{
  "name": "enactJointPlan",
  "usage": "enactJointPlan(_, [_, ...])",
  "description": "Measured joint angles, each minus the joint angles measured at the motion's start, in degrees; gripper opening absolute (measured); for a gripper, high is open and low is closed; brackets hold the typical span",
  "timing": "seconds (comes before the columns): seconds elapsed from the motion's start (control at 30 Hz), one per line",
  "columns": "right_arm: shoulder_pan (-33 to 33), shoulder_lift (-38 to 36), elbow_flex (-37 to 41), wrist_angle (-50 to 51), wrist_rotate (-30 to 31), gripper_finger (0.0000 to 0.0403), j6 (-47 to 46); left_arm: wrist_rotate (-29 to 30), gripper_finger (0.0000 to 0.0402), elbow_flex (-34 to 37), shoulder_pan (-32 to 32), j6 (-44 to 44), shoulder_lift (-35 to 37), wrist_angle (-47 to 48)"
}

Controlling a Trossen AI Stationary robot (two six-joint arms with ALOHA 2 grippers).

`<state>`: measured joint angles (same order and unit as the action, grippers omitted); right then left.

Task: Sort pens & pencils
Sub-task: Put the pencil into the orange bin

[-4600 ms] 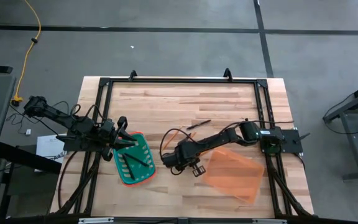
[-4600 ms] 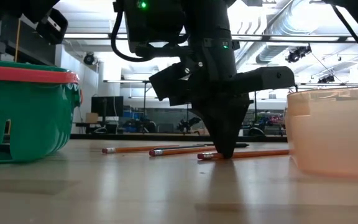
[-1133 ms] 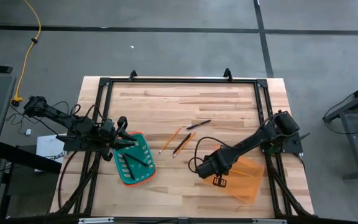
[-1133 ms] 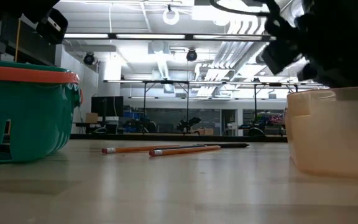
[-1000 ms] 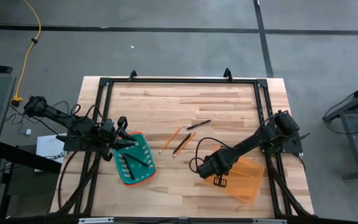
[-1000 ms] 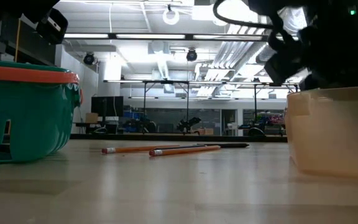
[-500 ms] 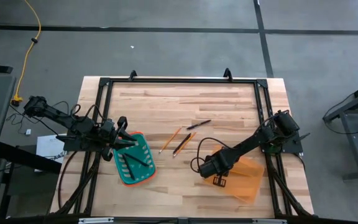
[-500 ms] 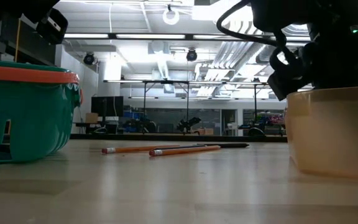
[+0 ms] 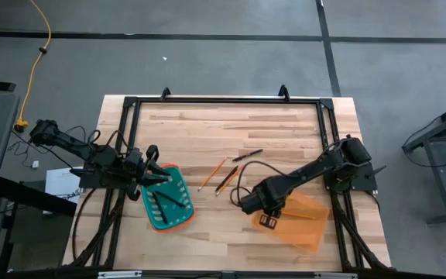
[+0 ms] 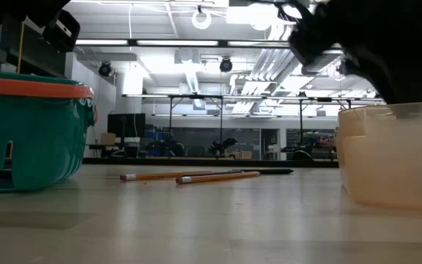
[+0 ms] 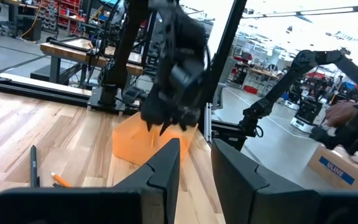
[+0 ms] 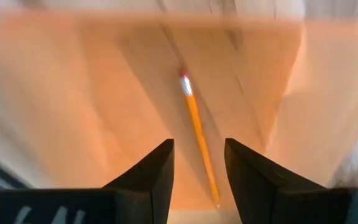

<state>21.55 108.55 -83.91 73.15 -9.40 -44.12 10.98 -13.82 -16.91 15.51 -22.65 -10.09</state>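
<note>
Orange tray (image 9: 307,221) as landmark. Right gripper (image 9: 267,221) above tray's left end, fingers (image 12: 157,171) apart, empty; one pencil (image 12: 197,140) lying loose inside tray beneath. Two pencils (image 9: 220,175) and two pens (image 9: 247,155) on table (image 9: 207,124) left of tray, well apart from it. Green basket (image 9: 166,198) farther left, holding two pens (image 9: 165,201). Left gripper (image 9: 152,177) over basket's far edge, fingers (image 11: 166,165) slightly apart, nothing held.

Seemingly translucent plastic bin (image 9: 299,221), wooden table (image 9: 207,132)
</note>
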Motion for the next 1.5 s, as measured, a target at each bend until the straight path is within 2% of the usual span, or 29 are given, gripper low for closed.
enactJointPlan(0.1, [-1.0, 0.0, -5.5, 0.3, 2.4, 0.0136, 3.2, 0.0, 0.0081, 0.0, 0.0, 0.0, 0.0, 0.0])
enactJointPlan(0.27, [-2.0, 0.0, -12.7, -0.6, 10.7, 0.0134, 11.8, 0.0, 0.0081, 0.0, 0.0, 0.0, 0.0, 0.0])
enactJointPlan(0.43, [-3.3, 0.0, -15.1, -7.9, 17.3, 0.0134, 21.4, 0.0, 0.0081, 0.0, 0.0, 0.0, 0.0, 0.0])
enactJointPlan(0.6, [-6.6, 1.9, -14.6, -17.1, 17.7, 0.0134, 30.3, 0.0, 0.0081, 0.0, 0.0, 0.0, 0.0, 0.0])
enactJointPlan(0.83, [-12.5, 6.6, -14.6, -22.8, 15.4, 0.0134, 38.5, 0.0, 0.0081, 0.0, 0.0, 0.0, 0.0, 0.0])
enactJointPlan(1.07, [-16.0, 12.4, -17.3, -22.3, 12.2, 0.0134, 44.0, 0.0, 0.0081, 0.0, 0.0, 0.0, 0.0, 0.0])
enactJointPlan(1.27, [-15.8, 17.1, -19.3, -18.6, 12.4, 0.0134, 50.6, 0.0, 0.0081, 0.0, 0.0, 0.0, 0.0, 0.0])
enactJointPlan(1.5, [-15.8, 21.2, -19.3, -13.5, 15.0, 0.0134, 52.8, 0.0, 0.0081, 0.0, 0.0, 0.0, 0.0, 0.0])
